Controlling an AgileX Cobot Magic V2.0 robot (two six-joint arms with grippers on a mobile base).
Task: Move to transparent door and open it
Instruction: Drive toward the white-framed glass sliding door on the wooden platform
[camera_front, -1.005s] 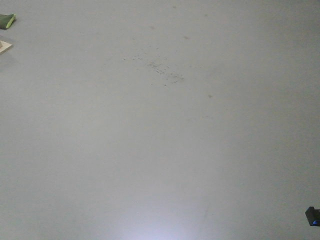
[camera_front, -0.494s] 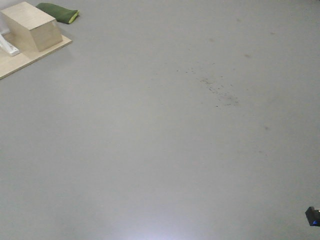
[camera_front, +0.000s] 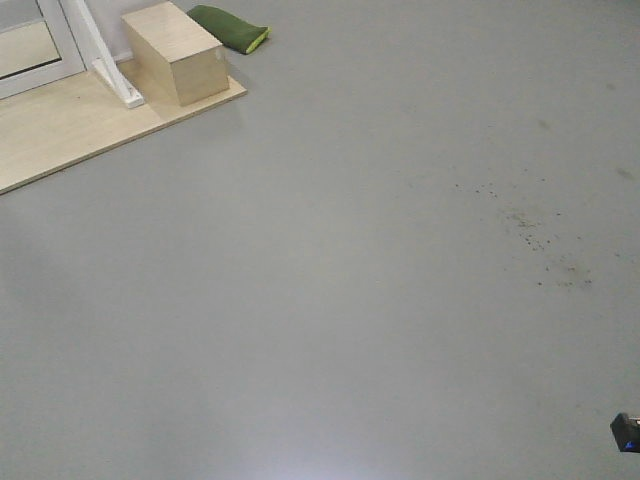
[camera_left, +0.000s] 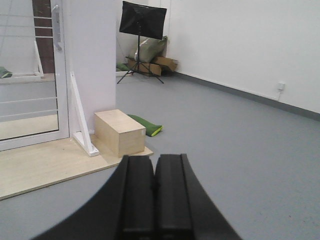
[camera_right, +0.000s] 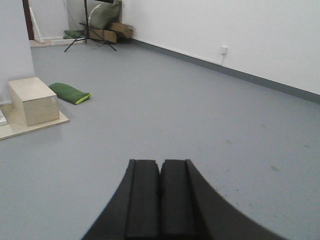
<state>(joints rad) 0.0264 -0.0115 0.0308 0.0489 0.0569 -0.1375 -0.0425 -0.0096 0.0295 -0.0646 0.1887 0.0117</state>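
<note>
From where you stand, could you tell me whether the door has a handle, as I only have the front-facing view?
Observer: Yes, the left wrist view shows a grey handle high on the transparent door, on its right stile.
Operator: Thank you. Are the arms ready to grasp it?
Observer: Not yet; the left gripper fingers are pressed shut.
Operator: And the other arm?
Observer: The right gripper is shut too, facing open grey floor.
</note>
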